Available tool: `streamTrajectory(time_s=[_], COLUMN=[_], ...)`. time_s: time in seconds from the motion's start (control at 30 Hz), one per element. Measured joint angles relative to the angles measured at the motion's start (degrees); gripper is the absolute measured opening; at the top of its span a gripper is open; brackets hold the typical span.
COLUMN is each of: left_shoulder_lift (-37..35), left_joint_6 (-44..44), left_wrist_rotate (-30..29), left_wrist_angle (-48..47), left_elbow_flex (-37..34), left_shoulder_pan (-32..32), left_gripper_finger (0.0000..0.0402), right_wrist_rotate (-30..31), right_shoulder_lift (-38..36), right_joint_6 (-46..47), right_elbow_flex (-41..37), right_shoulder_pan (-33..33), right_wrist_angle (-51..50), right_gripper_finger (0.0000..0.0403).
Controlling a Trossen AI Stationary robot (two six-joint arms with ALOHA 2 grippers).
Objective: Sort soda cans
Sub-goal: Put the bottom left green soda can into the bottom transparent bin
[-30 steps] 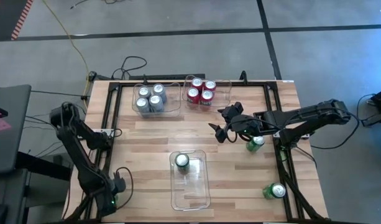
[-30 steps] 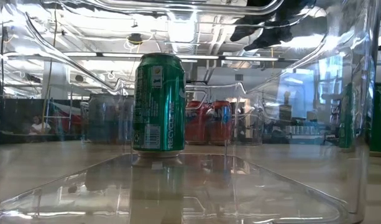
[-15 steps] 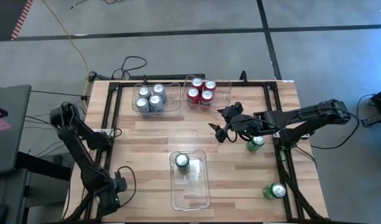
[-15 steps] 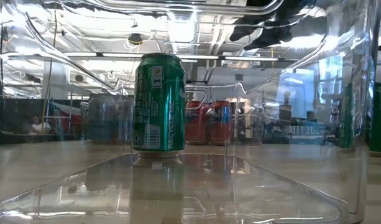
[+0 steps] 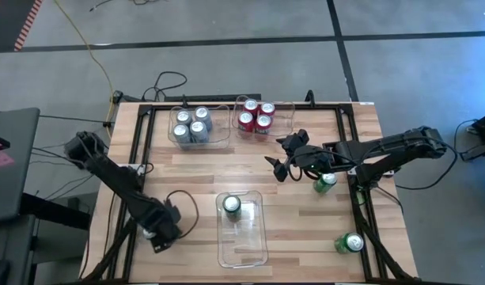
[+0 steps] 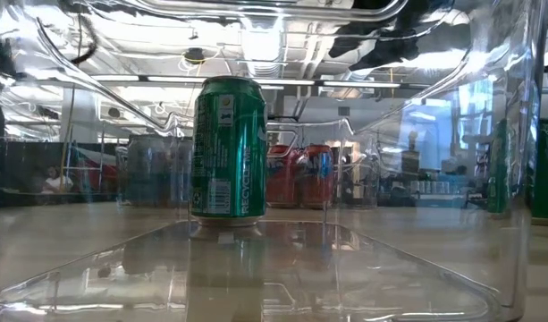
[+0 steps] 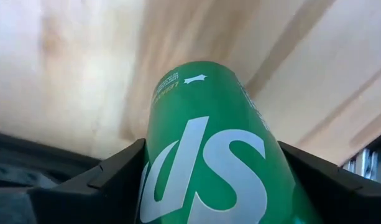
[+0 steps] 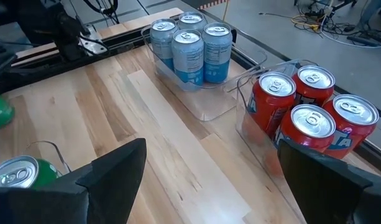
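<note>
My left gripper (image 5: 159,235) hangs over the table's near left part, left of the near clear bin (image 5: 254,245), shut on a green soda can (image 7: 209,143). From above, the gripper partly hides this can. Another green can (image 5: 232,206) stands upright in the near bin. Two more green cans (image 5: 325,182) (image 5: 353,243) are on the table's right side. My right gripper (image 5: 286,162) waits open at mid-table, next to the farther of those two. Several silver cans (image 5: 191,127) and several red cans (image 5: 256,117) stand in two far bins. My left gripper pinches the green can's round side wall (image 7: 153,168) between its two fingers (image 7: 109,180), one on each side. The fingers point steeply down and lie along the can, whose far end (image 7: 190,74) faces the tabletop. Whether it is clear of the wood I cannot tell.
A black frame rail (image 5: 139,150) runs along the table's left side and another (image 5: 361,206) along the right. Bare wood (image 5: 202,170) lies between the far bins and the near bin. Cables (image 5: 167,83) trail off the far edge.
My left gripper has swung with the green can from the table's near left edge toward the right and a little farther in, closer to the near bin. My right gripper and the other cans have kept still.
</note>
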Motion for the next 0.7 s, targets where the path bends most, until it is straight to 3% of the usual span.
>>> streamTrajectory(time_s=[0.27,0.7], left_shoulder_lift=[-0.18,1.64], left_joint_6=[8.51,21.36], left_wrist_rotate=[-6.06,-12.22], left_wrist_angle=[-6.54,-0.56], left_elbow_flex=[5.28,5.73], left_shoulder_pan=[7.8,22.02], left_gripper_finger=[0.0306,0.0314], right_wrist_rotate=[0.0,0.0], right_shoulder_lift=[-0.01,-0.01], right_joint_6=[-0.27,-0.31], right_elbow_flex=[0.0,0.0], right_shoulder_pan=[0.0,-0.02], right_wrist_angle=[0.04,0.27], right_gripper_finger=[0.038,0.038])
